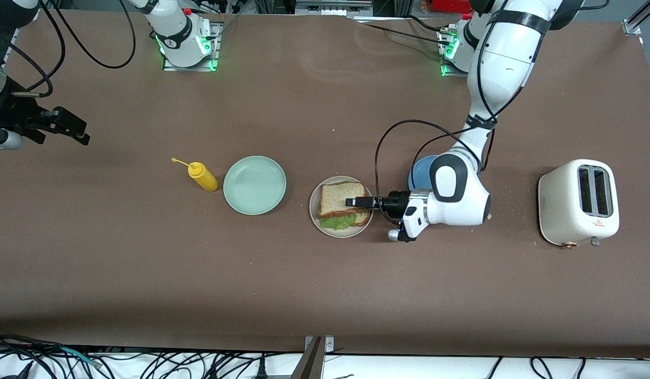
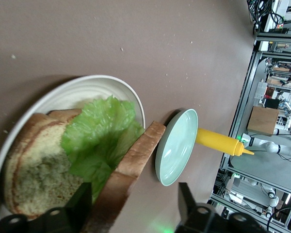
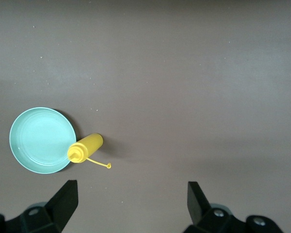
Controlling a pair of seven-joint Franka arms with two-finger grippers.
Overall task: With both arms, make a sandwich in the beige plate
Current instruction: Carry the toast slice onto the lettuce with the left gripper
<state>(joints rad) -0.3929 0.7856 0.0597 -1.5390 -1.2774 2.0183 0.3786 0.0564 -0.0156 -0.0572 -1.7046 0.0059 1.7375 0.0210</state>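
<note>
Sandwich under low, level left pincer, fingers spread.

Left pincer low, spread — right pincer raised, agape

Left arm: glossy white shells, black joint sections, a black band round the upper link, a dark oval cap on the rounded wrist housing. Black cables loop off the forearm toward the wrist; silver ring ahead of the black gripper, whose fingers are flat, matte black. Bases at the top edge of the front view: white, red cap on top, green lights glowing at the mounting plates. Right arm: same white shell, black cables; its gripper is black, at upper left edge.
</note>
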